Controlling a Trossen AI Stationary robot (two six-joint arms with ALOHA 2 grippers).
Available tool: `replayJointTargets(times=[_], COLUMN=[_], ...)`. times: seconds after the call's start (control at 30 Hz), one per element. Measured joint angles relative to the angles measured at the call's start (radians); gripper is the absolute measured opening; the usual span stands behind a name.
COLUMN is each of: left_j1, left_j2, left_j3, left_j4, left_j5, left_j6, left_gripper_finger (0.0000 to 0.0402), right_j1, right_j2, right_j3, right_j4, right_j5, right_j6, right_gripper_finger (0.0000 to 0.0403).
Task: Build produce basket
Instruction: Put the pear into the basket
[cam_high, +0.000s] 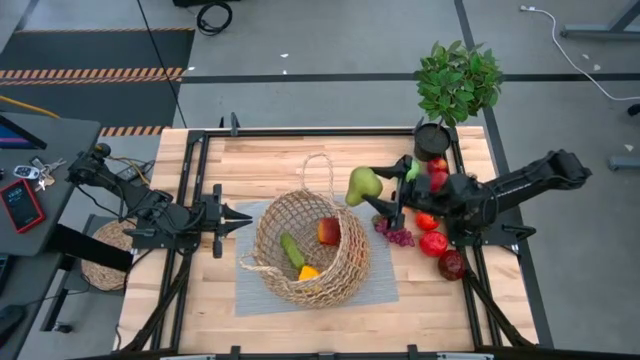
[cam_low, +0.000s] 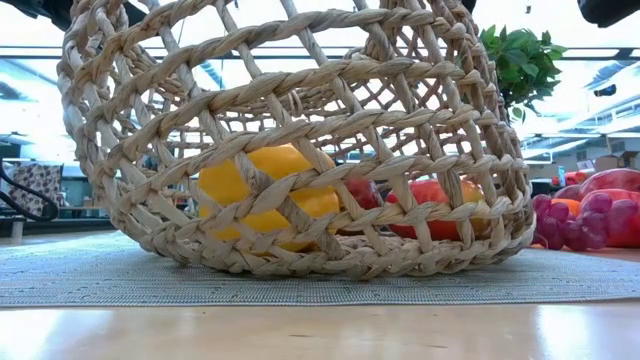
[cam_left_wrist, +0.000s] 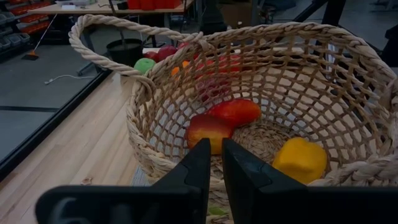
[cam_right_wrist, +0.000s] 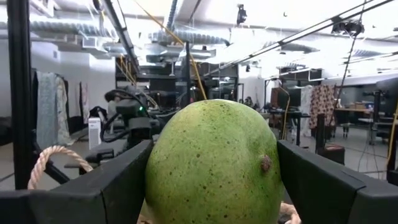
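Note:
The tan wicker basket (cam_high: 310, 250) stands on a grey mat (cam_high: 250, 290) at mid table. It holds a green piece (cam_high: 292, 250), a red-orange piece (cam_high: 329, 231) and a yellow piece (cam_high: 308, 272). My right gripper (cam_high: 380, 192) is shut on a green pear (cam_high: 363, 185), just right of the basket's far rim. My left gripper (cam_high: 245, 218) is shut and empty at the basket's left rim (cam_left_wrist: 155, 155). Red fruits (cam_high: 433, 243) and purple grapes (cam_high: 397, 236) lie on the table at the right. My right gripper pinches the green pear's wide body (cam_right_wrist: 214, 162) between its two fingers (cam_right_wrist: 118, 183), one on each side. The fingers come from the table's right side, about level. The pear is lifted clear of the table.
A leafy plant in a black pot (cam_high: 455, 85) stands at the far right corner. A flat round woven mat (cam_high: 105, 255) lies off the table's left edge. One basket loop handle (cam_high: 318, 170) points to the far edge. Bare wood lies along the near edge (cam_high: 300, 330).

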Motion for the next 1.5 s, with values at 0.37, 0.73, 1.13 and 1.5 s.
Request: replayJointTargets(times=[0.37, 0.73, 1.13, 1.5], left_j1=[0.000, 0.000, 0.000, 0.000], left_j2=[0.000, 0.000, 0.000, 0.000], left_j3=[0.000, 0.000, 0.000, 0.000], left_j4=[0.000, 0.000, 0.000, 0.001], left_j5=[0.000, 0.000, 0.000, 0.000], left_j6=[0.000, 0.000, 0.000, 0.000], left_gripper_finger=[0.0048, 0.0048, 0.0048, 0.0048], right_j1=[0.041, 0.036, 0.034, 0.044], right_j2=[0.188, 0.441, 0.677, 0.739], right_j3=[0.256, 0.647, 0.947, 0.977], right_j4=[-0.256, -0.778, -1.081, -1.032], right_j5=[0.009, 0.007, 0.007, 0.021], right_j6=[-0.084, -0.084, -0.412, -0.965], right_gripper_finger=[0.0331, 0.0331, 0.0331, 0.0334])
